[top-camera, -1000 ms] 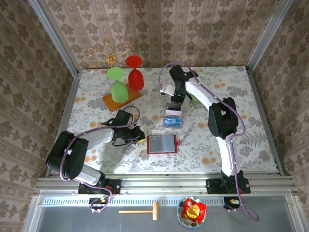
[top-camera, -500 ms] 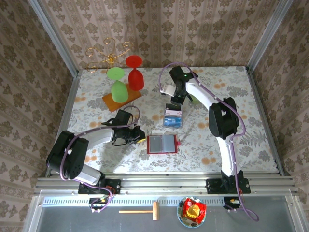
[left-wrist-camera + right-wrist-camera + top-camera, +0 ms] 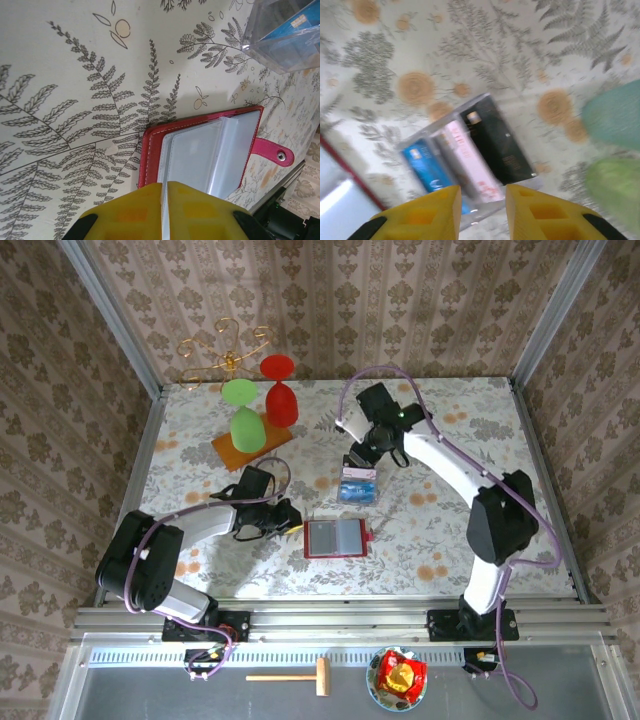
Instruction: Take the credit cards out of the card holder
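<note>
The red card holder (image 3: 337,537) lies open on the floral tablecloth, clear pockets up, its tab (image 3: 272,151) to the right. My left gripper (image 3: 291,521) sits at its left edge, shut on a clear pocket leaf of the card holder (image 3: 200,155). The credit cards (image 3: 357,485) lie side by side in a clear stand behind the holder: black (image 3: 495,142), pale pink (image 3: 470,160) and blue (image 3: 427,167). My right gripper (image 3: 482,200) hovers just above their near ends, open, with nothing between its fingers. A corner of the holder (image 3: 335,200) shows at the lower left of the right wrist view.
An orange board (image 3: 250,447) at the back left carries a gold rack with a green glass (image 3: 246,428) and a red glass (image 3: 281,400). Blurred green shapes (image 3: 615,115) stand to the right of the cards. A small hammer (image 3: 290,676) and a bowl (image 3: 399,678) lie below the front rail.
My right gripper has opened and risen off the cards, and its elbow has swung out to the right. The left gripper and the holder have not moved.
</note>
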Tool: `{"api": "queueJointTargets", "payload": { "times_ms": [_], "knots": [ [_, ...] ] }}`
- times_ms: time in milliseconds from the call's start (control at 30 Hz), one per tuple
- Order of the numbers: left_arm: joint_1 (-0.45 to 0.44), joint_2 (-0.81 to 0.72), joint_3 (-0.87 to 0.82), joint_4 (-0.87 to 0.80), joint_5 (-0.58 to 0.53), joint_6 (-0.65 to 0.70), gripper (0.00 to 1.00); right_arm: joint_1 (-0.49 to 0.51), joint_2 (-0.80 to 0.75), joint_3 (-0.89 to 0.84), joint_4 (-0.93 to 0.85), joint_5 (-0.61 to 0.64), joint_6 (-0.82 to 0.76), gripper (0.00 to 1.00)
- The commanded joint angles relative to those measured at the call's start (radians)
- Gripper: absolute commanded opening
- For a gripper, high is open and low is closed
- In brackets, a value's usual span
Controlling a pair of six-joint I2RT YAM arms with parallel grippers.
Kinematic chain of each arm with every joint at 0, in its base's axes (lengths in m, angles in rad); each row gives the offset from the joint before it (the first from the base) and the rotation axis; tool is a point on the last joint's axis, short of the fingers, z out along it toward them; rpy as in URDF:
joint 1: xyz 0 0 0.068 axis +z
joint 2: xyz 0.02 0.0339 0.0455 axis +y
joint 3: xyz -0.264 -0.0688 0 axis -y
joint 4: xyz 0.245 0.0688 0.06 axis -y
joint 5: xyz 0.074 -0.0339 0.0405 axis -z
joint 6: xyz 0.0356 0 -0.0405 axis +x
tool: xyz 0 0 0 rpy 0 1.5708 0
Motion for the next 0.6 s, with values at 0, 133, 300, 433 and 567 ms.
{"api": "queueJointTargets", "payload": {
  "times_ms": [0, 133, 300, 433, 567],
  "knots": [
    [-0.012, -0.006, 0.002, 0.015, 0.021, 0.01, 0.11, 0.028, -0.087, -0.124, 0.101, -0.094, 0.291, 0.3],
    [-0.025, 0.005, -0.002, 0.028, 0.024, 0.011, 0.11, 0.052, -0.178, -0.3, 0.237, -0.231, 0.493, 0.25],
    [-0.052, 0.036, -0.008, 0.067, 0.033, -0.002, 0.11, 0.105, -0.23, -0.452, 0.344, -0.257, 0.75, 0.22],
    [-0.071, 0.047, -0.01, 0.069, 0.026, -0.002, 0.11, 0.129, -0.241, -0.556, 0.428, -0.315, 0.935, 0.17],
    [-0.08, 0.04, -0.025, 0.058, 0.009, -0.002, 0.11, 0.161, -0.246, -0.636, 0.516, -0.328, 1.07, 0.14]
  ]
}}
